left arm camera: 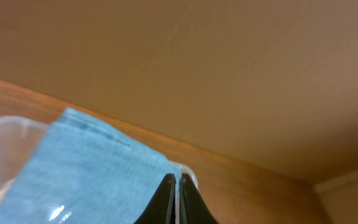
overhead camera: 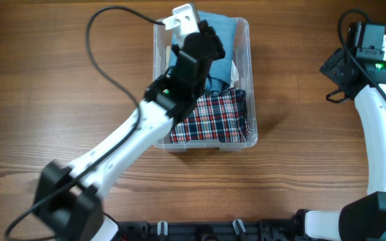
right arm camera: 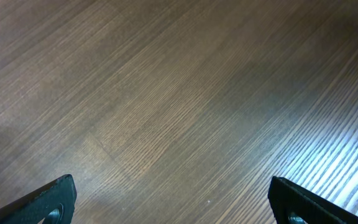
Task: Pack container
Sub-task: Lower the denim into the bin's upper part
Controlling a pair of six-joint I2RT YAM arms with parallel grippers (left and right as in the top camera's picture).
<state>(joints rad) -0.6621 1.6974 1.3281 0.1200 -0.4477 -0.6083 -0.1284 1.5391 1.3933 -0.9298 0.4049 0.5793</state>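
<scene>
The clear plastic container (overhead camera: 250,80) stands at the middle back of the table. Inside lie a folded light blue cloth (overhead camera: 223,30) at the far end and a red plaid cloth (overhead camera: 213,117) at the near end. My left gripper (overhead camera: 212,37) is shut over the blue cloth, with nothing visibly between its fingers. In the left wrist view the gripper (left arm camera: 176,180) points over the blue cloth (left arm camera: 86,168) towards the container's far rim (left arm camera: 5,130). My right gripper (overhead camera: 339,70) stands open over bare table at the far right, its fingers (right arm camera: 55,199) wide apart.
A black cable (overhead camera: 102,53) loops over the table left of the container. The table's far edge and a wall (left arm camera: 229,62) lie just beyond the container. Wooden tabletop (right arm camera: 179,93) fills the right wrist view.
</scene>
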